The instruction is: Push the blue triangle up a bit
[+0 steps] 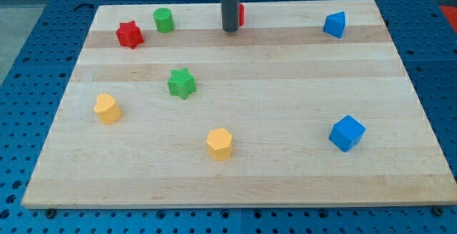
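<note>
Sitting on a blue pegboard bench: wooden board (235, 155), biggest thing in frame. No pincer on this rig, so nothing to report as spread or pinching; just a dark rod (229, 2) coming down from the view's top, my tip (229, 31) resting near the board's top edge, partly hiding a red block (240, 14), shape not readable.

Blue cube (347, 133) sitting lower right. Blue triangle (334, 24), the target, sitting upper right, close to the top edge, well to the view's right of my tip. Yellow hexagon (220, 143) at bottom centre, yellow heart-like block (107, 108) at left, green star (181, 83) left of centre, red star (129, 34) and green cylinder (163, 20) upper left.

Risks, judging from layout: little board remaining above the triangle, so overpushing likely sending it off the edge. Needing to get below it first; cutting straight across risking a sideways knock. Off-centre contact on a sloped face probably spinning it instead of sliding. Dragging the red block along on departure also possible.
</note>
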Robot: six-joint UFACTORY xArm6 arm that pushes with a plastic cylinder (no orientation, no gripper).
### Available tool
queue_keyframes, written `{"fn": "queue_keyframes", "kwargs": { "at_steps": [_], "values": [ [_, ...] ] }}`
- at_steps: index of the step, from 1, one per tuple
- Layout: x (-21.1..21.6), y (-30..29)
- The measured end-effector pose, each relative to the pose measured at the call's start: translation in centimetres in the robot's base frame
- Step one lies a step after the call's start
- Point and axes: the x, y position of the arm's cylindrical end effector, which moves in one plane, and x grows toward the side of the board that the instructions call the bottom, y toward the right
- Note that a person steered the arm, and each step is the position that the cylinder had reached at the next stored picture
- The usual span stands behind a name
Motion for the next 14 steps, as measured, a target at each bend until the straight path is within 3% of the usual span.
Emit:
{"fn": "queue_keyframes", "kwargs": {
  "at_steps": [1,2,4,5,7,10,14],
  "values": [
    [0.0,0.0],
    [3.5,0.8],
    [6.3,8.1],
    [4.5,8.2],
    [5.1,15.9],
    [4.1,20.9],
    [0.6,21.3]
  ]
}}
